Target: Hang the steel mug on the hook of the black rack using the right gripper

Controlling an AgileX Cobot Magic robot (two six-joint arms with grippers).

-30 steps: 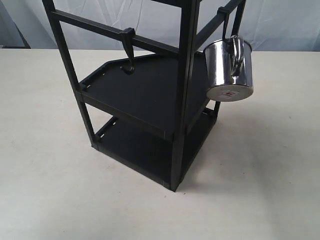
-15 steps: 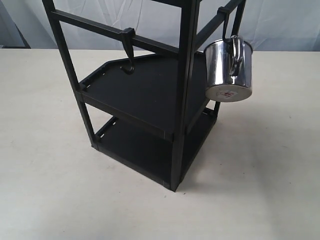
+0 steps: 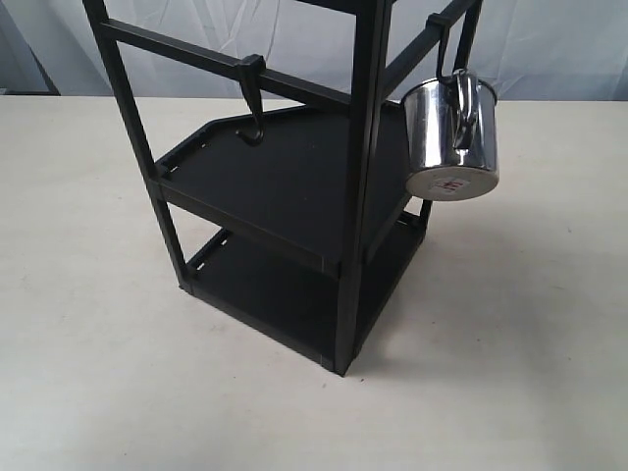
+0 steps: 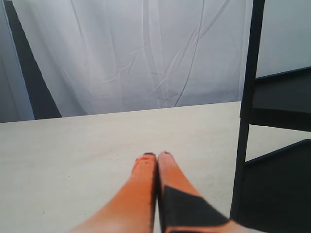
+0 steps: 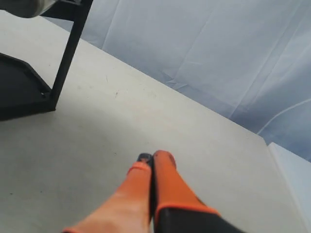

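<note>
Your right gripper (image 5: 152, 156) is sitting closed and empty above the table (image 5: 97, 141); your steel mug (image 3: 451, 135) is hanging by its handle on the hook (image 3: 444, 49) of the black rack (image 3: 353, 196).

Pale counter (image 3: 88, 324) with faint specks. White creased curtain (image 3: 294, 44) behind. Broad curled-tip hook (image 3: 252, 103) hangs from crossbar.

Open tabletop (image 3: 510, 373) all around the black rack (image 3: 358, 196), steel mug (image 3: 451, 137) hanging off the hook (image 3: 444, 44) outside the rack's right side, broader hook (image 3: 252, 98) over the upper shelf, bare table ahead of both closed grippers, rack post (image 4: 245, 111) beside the left gripper (image 4: 156, 156), right gripper (image 5: 153, 158) well apart from the rack.
</note>
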